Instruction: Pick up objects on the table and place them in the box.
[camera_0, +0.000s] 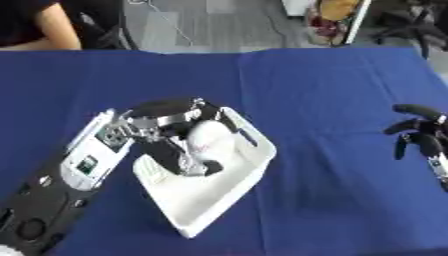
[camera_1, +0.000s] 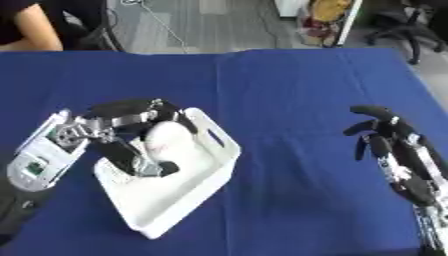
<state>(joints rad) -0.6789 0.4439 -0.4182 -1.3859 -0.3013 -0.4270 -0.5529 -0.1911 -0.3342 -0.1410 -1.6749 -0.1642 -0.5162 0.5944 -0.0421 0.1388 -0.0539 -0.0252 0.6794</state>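
A white box (camera_0: 234, 187) sits askew on the blue table, left of centre. My left hand (camera_0: 171, 131) reaches into it from the left, fingers and thumb curled round a white rounded object (camera_0: 210, 140) with a small red mark, held over the box's inside. My right hand (camera_1: 383, 134) hangs at the right edge above the cloth, fingers relaxed and pointing in over the table, holding nothing.
The blue tablecloth (camera_0: 332, 100) covers the whole work surface, with bare cloth between the box and my right hand. A person's arm (camera_0: 39, 30) rests at the far left edge of the table. Chairs and clutter stand on the floor beyond.
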